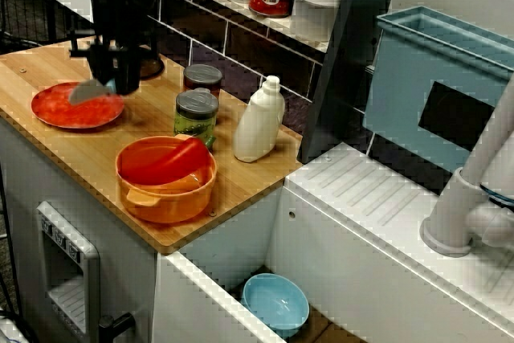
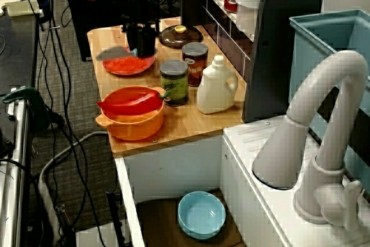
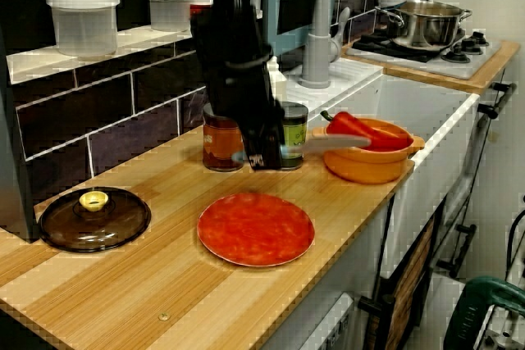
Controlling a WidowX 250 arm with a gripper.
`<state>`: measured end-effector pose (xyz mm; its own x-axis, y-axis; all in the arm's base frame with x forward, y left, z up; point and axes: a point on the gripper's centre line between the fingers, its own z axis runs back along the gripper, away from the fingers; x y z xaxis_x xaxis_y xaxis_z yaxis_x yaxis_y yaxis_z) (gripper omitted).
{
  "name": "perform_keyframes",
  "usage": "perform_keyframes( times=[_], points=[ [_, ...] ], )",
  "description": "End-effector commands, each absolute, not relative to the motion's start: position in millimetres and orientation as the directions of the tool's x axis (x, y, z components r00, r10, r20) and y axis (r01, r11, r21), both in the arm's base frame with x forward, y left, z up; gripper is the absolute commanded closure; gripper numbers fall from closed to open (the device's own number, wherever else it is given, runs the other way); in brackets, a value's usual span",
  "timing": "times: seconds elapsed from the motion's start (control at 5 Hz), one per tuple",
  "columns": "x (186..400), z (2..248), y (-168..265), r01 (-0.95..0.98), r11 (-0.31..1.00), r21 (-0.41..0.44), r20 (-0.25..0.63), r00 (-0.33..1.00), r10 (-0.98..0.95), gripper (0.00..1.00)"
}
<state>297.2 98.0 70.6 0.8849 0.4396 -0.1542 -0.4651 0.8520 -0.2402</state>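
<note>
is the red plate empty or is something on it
Empty: the plate is bare; the gripper holds a grey tool clear of it.

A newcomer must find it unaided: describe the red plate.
Start at the wooden counter, towards the end farthest from the sink. The plate lies flat there under the black gripper, which grips a grey spatula. It is the only flat red disc; the pot nearby is orange and deep.

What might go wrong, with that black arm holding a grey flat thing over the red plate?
The grey flat spatula sticks out sideways from the gripper; if the grip loosens, it may drop onto the round red plate or off the wooden counter. The black arm stands near the green glass jar, so a swing might topple it.
</note>
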Motion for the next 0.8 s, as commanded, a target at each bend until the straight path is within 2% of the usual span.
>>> perform_keyframes(
  times=[0.0,0.6],
  points=[
    [293,114,109,-0.434,0.856,-0.280,-0.080,0.899,0.430,1.00],
    [281,170,132,-0.427,0.830,-0.359,-0.073,0.900,0.430,1.00]
  ],
)
